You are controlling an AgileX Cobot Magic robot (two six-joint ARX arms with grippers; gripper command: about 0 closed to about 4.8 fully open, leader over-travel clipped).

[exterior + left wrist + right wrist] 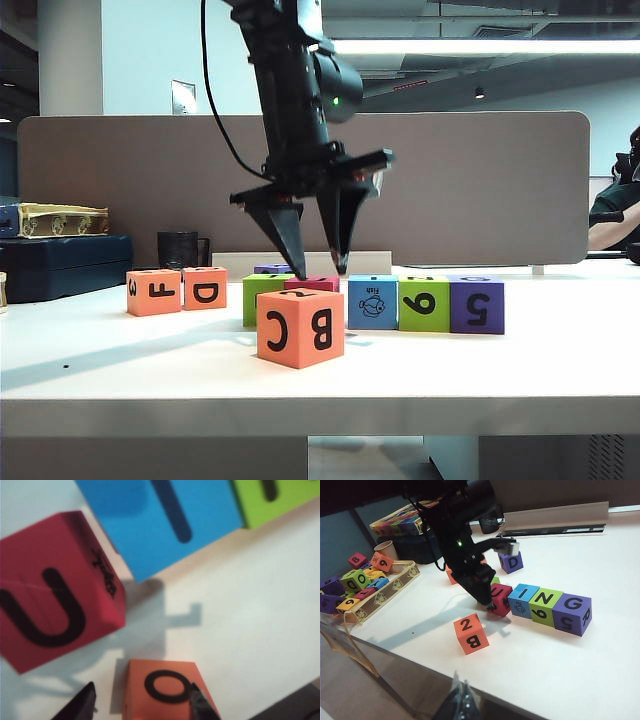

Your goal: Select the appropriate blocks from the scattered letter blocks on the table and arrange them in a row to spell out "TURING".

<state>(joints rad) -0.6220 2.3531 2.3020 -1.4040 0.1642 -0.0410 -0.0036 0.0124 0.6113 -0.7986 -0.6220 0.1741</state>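
1. Far left in the exterior view, two orange foam cubes marked F [154, 291] and D [205, 287] stand side by side on the white flat-topped table [560, 370], well apart from the row; both look like spares for this word.
2. Next comes a lime green foam cube [262, 297], with a purple cube [272, 268] behind it.
3. Over the magenta foam U cube [312, 284], the left gripper [320, 270] hangs with jaws partly open and nothing between them. My reading: the U has just been set down, slightly askew and short of the row.
4. The big orange B C cube [300, 326] sits in front, crowding that approach.
5. The blue fish cube [372, 301], lime N cube [424, 303] and purple G cube [477, 304] already stand touching; R and T must be fitted leftward.
6. The right gripper [461, 703] waits off the table's near edge; it is shut on nothing.
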